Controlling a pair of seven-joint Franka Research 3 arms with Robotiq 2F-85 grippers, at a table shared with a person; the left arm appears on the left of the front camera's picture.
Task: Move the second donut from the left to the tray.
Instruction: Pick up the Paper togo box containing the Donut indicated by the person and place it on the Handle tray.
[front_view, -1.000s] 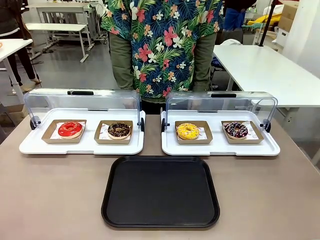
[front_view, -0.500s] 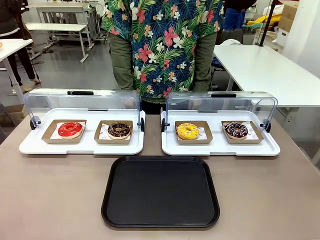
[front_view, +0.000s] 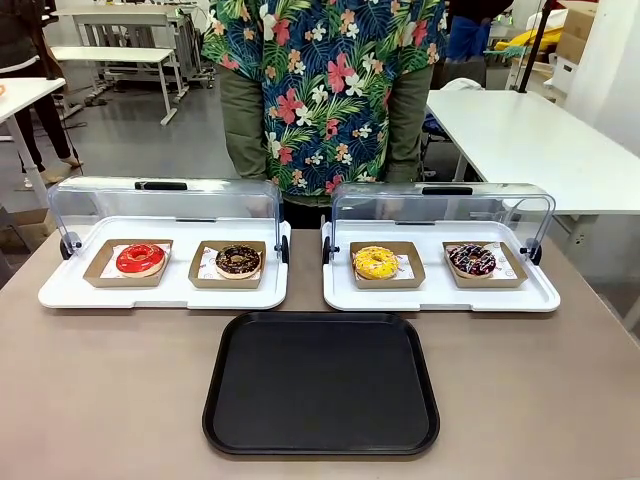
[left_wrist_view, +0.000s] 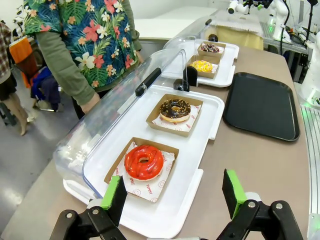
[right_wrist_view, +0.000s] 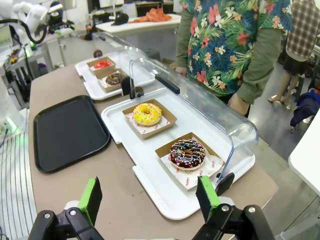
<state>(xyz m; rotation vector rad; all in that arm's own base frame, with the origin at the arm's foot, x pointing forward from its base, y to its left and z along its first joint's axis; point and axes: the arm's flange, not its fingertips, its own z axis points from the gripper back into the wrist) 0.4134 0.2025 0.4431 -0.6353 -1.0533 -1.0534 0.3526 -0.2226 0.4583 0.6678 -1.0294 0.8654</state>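
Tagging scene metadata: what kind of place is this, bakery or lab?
Probably a lab or workshop staged as a donut counter, not a shop: plain white work tables behind the person, bare grey floor, cardboard boxes stacked at the back.

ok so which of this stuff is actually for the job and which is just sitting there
For the job: chocolate sprinkle donut, black tray.
Just there: red donut, yellow donut, drizzled donut, white trays, clear lids.
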